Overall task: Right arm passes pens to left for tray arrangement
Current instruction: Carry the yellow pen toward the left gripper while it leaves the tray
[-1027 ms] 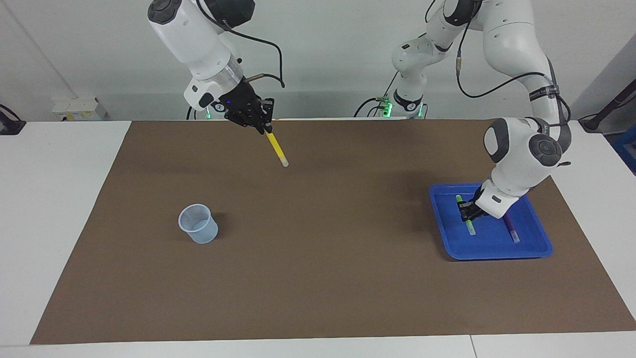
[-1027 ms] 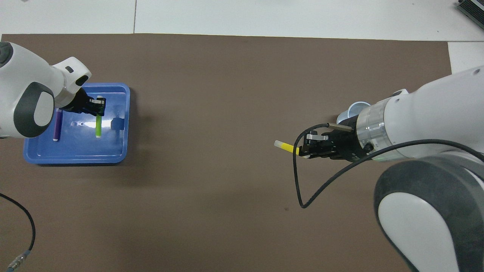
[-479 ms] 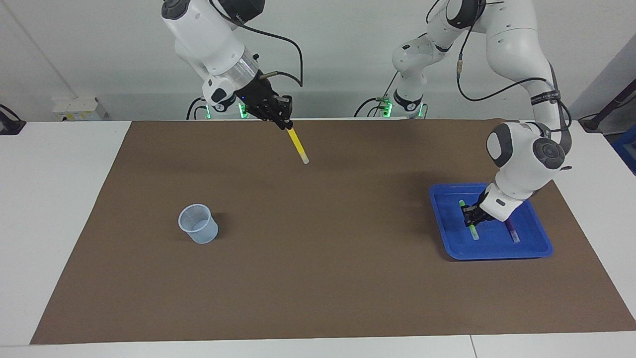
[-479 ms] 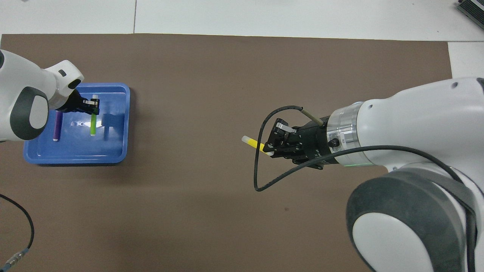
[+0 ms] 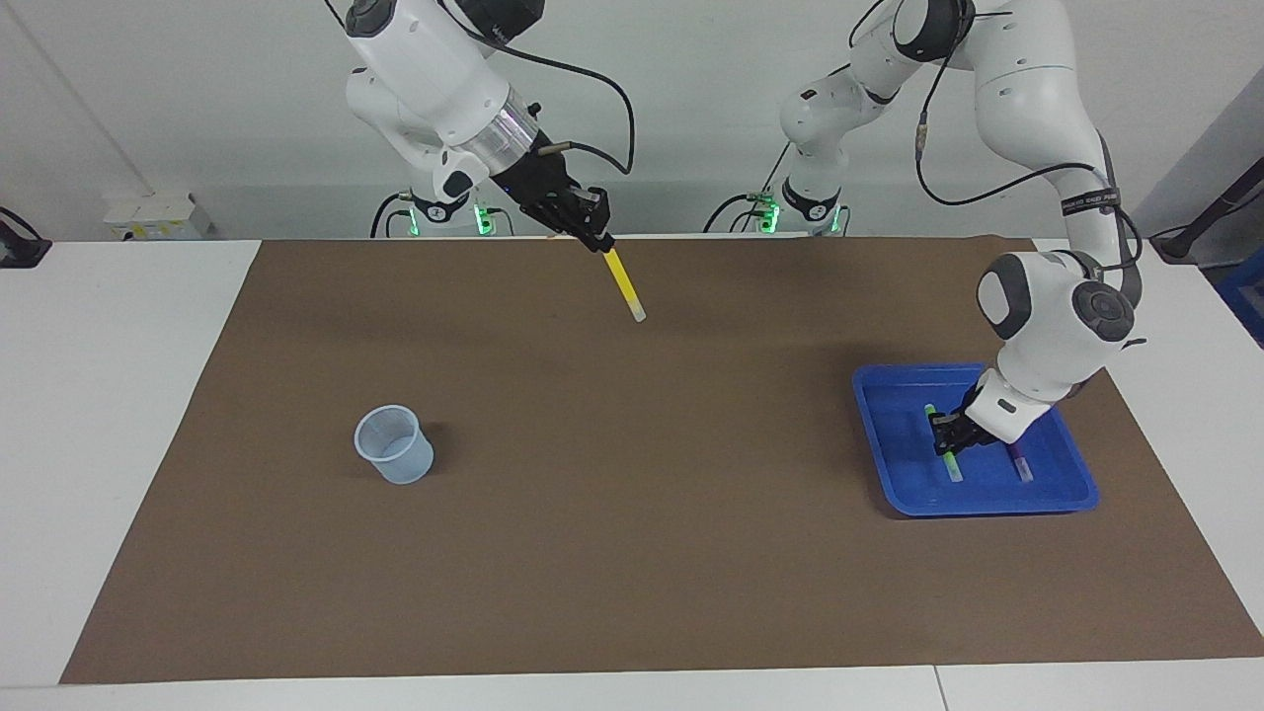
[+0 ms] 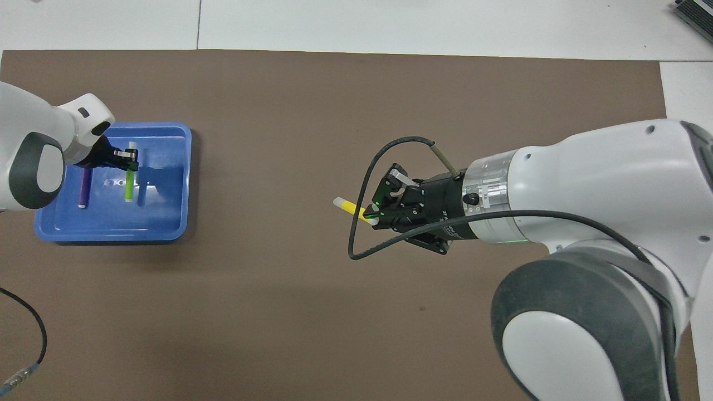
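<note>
Going across the facing view from one edge to the other, the first thing was the small translucent cup, sitting upright on the brown mat toward the right arm's end of the bench, well apart from everything else.

Next came the right arm, reaching out over the mat's edge nearest the robots. The right claw was clamped shut on the top end of the yellow pen, which hung up in the air, slanted, whitish tip pointing down at the mat. In the overhead view that pen stuck out of the claw over the middle of the mat.

Last, toward the left arm's end, sat the blue tray. The left arm bent down into it, and the left claw was closed around the green pen, down low in the tray; hard to tell if the pen touched the tray floor. The purple pen lay flat in the tray just beside it, pretty much parallel to the green one.
</note>
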`<state>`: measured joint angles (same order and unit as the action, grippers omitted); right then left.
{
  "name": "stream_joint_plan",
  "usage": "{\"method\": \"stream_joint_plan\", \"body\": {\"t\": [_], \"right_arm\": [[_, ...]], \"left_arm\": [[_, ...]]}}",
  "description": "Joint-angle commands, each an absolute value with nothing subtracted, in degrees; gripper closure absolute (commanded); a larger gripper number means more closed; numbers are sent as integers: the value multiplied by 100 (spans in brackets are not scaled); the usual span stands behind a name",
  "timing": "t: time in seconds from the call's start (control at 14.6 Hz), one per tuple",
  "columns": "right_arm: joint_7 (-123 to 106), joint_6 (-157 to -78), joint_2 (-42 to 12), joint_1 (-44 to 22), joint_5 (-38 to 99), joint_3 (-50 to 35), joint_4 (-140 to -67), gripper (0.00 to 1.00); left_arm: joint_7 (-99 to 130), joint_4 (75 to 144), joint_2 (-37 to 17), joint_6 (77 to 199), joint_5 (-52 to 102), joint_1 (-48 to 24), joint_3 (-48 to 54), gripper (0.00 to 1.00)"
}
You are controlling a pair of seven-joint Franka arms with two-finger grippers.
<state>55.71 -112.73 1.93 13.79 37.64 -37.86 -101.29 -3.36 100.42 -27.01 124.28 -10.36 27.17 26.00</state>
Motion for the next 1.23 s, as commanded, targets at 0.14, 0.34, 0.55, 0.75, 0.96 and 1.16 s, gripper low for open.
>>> {"method": "stream_joint_plan", "body": {"t": [0.14, 0.34, 0.55, 0.75, 0.96, 1.16], "right_arm": [[6273, -12118, -96, 977, 4288, -3806, -10134, 100], [6469, -12208, -193, 958, 4428, -3806, -10099, 100], [6495, -12313, -220, 949, 4667, -3806, -10099, 100], [6644, -12384, -246, 914, 4676, -3806, -10090, 100], [6794, -12612, -281, 801, 4693, -3806, -10090, 100], [6855, -12822, -351, 686, 4737, -3806, -10090, 100]], "left_arm": [[-703, 10300, -2646, 12595, -1151, 2918, 2646, 100], [-703, 10450, -2602, 12603, -1151, 2927, 2646, 100], [-703, 10503, -2593, 12674, -1151, 2988, 2646, 100], [-703, 10468, -2593, 12674, -1151, 3006, 2646, 100], [-703, 10503, -2593, 12788, -1151, 3015, 2654, 56], [-642, 10477, -2602, 12850, -1151, 2910, 2654, 0]]}}
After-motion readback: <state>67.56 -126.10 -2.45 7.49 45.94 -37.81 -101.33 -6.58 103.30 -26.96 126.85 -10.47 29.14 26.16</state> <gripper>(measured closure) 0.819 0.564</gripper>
